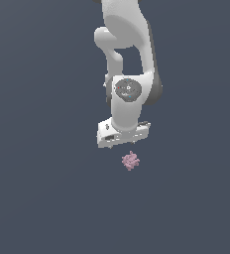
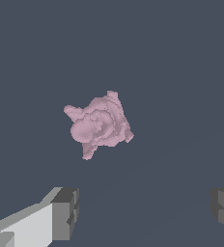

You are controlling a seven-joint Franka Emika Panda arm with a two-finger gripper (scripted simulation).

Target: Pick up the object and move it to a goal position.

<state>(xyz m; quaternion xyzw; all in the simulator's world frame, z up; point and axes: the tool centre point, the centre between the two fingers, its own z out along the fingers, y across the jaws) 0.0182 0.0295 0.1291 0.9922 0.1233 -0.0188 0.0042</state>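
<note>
The object (image 1: 131, 160) is a tiny pale pink knobbly clump lying on the dark grey floor. The white arm hangs over it from the back, and its hand ends just above and behind the clump in the exterior view. My gripper (image 1: 132, 145) is mostly hidden by the hand there. In the wrist view the object (image 2: 100, 123) lies beyond my gripper (image 2: 145, 212), apart from both fingertips. One grey fingertip (image 2: 65, 214) and the other one at the frame's edge stand wide apart with nothing between them, so the gripper is open.
A plain dark grey floor (image 1: 37, 198) fills both views. The white arm's links (image 1: 127, 44) rise toward the back of the exterior view.
</note>
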